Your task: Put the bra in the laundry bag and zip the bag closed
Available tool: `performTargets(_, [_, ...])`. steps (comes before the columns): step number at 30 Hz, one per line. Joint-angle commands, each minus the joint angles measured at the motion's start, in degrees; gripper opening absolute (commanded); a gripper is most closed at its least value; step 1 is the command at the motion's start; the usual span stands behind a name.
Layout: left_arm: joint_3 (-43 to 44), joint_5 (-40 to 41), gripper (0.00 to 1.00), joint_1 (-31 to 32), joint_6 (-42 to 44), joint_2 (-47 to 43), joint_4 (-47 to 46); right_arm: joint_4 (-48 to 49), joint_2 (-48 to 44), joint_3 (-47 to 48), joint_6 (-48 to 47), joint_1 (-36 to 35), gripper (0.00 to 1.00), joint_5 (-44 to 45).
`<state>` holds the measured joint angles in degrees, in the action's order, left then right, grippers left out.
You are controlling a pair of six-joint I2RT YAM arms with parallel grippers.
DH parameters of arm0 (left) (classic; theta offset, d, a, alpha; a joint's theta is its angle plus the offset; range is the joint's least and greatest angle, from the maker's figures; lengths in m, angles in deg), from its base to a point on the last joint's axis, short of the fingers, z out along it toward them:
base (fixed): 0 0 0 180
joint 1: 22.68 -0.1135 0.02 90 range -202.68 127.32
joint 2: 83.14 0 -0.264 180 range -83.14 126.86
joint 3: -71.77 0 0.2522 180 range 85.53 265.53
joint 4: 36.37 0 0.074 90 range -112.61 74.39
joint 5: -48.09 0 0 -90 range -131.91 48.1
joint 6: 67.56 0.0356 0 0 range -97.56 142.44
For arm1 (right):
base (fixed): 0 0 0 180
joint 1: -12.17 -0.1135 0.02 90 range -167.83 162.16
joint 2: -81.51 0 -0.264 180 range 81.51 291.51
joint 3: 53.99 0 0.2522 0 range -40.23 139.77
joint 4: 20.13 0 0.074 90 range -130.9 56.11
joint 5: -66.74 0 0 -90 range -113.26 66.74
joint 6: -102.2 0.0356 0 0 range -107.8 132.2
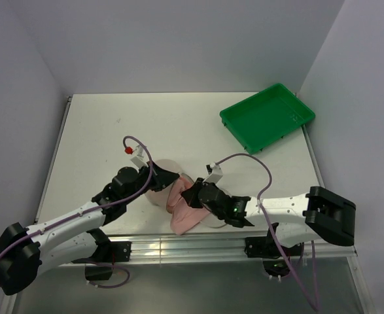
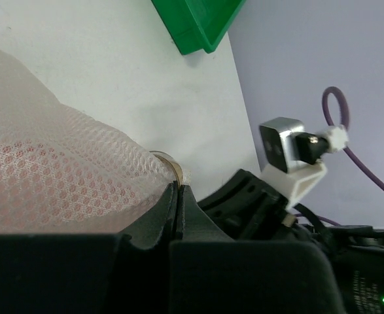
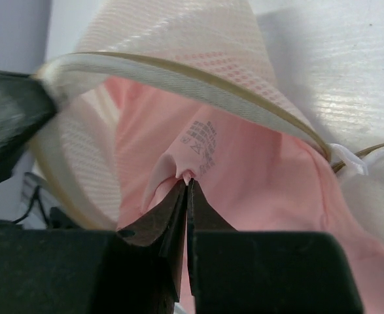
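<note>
The cream mesh laundry bag (image 1: 160, 186) lies near the table's front edge, its mouth held open. My left gripper (image 1: 167, 176) is shut on the bag's rim (image 2: 172, 171); the mesh (image 2: 61, 176) fills the left of the left wrist view. The pale pink bra (image 1: 188, 212) lies partly inside the bag, its lower part hanging out toward the front edge. My right gripper (image 1: 193, 194) is shut on a fold of the bra (image 3: 244, 176) just inside the open rim (image 3: 198, 78).
A green plastic tray (image 1: 267, 116) stands at the back right and shows in the left wrist view (image 2: 198, 23). The table's front rail (image 1: 185, 245) runs just below the bra. Grey walls close in the table.
</note>
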<state>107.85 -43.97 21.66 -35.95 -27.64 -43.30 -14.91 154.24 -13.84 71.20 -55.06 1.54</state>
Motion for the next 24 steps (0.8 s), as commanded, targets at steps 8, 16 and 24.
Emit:
performTargets(8, [-3.6,-0.22,0.0,1.54,-3.31,-3.47,-2.7,17.89,17.36,10.18,-0.12,5.52,0.0,5.87])
performTargets(16, [-5.62,1.71,0.0,1.54,-3.22,-6.37,0.82,21.81,19.63,9.64,2.86,5.78,0.08,7.91])
performTargets(24, [-7.65,7.34,0.0,1.54,-2.34,-6.38,3.46,15.13,14.39,4.81,-0.02,7.45,0.73,-2.12])
